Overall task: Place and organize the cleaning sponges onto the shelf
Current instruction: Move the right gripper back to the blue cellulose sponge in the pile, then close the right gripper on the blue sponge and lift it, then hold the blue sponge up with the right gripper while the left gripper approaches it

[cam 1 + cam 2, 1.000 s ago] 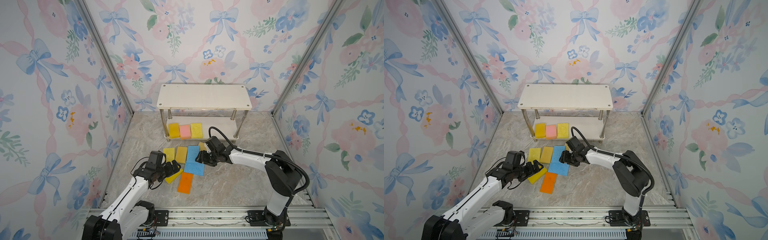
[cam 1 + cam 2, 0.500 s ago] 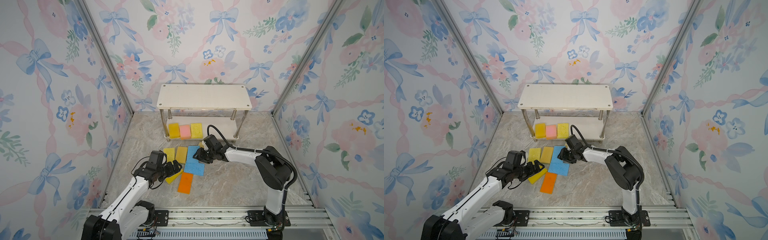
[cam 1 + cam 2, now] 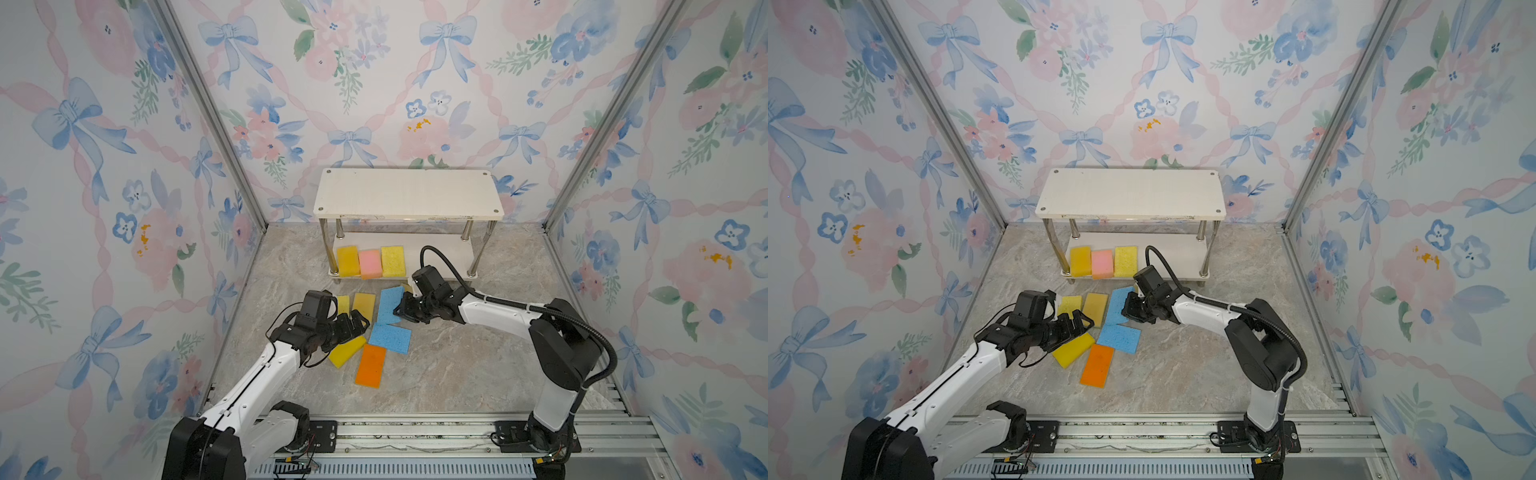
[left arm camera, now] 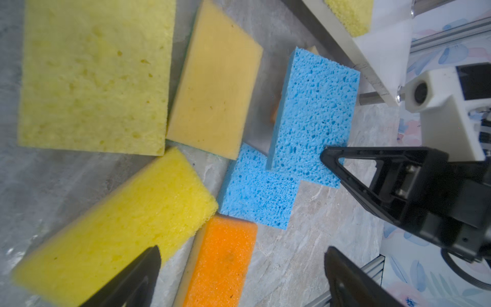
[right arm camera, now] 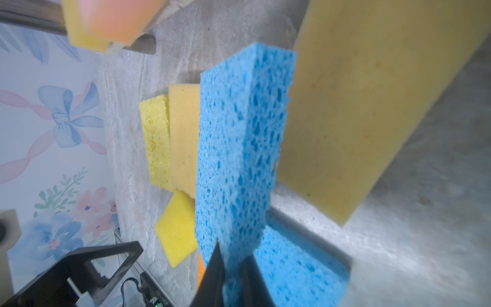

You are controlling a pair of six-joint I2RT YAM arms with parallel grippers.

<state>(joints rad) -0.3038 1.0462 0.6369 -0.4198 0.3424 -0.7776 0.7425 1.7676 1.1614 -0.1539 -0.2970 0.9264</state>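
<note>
The right claw (image 3: 404, 311) pinches the near end of a blue sponge (image 3: 390, 303), a plain, open-pored rectangular block. In the right wrist view both fingers (image 5: 212, 276) press into its foam. Its long axis runs from the claw toward the shelf (image 3: 409, 195). It sits tilted, one long edge raised, over a corner of a second blue sponge (image 3: 390, 337) that lies flat on the bench (image 3: 457, 374). Whether its far end touches the bench I cannot tell. The left claw (image 3: 353, 328) is spread wide and empty above a bright yellow sponge (image 3: 347, 351), which lies beside an orange sponge (image 3: 370, 365). A pale yellow sponge (image 3: 343, 303) and a tan sponge (image 3: 363, 303) lie side by side, long axes toward the shelf. Three sponges, amber (image 3: 348, 260), pink (image 3: 370, 264) and yellow (image 3: 392, 261), line the left of the shelf's lower board.
</note>
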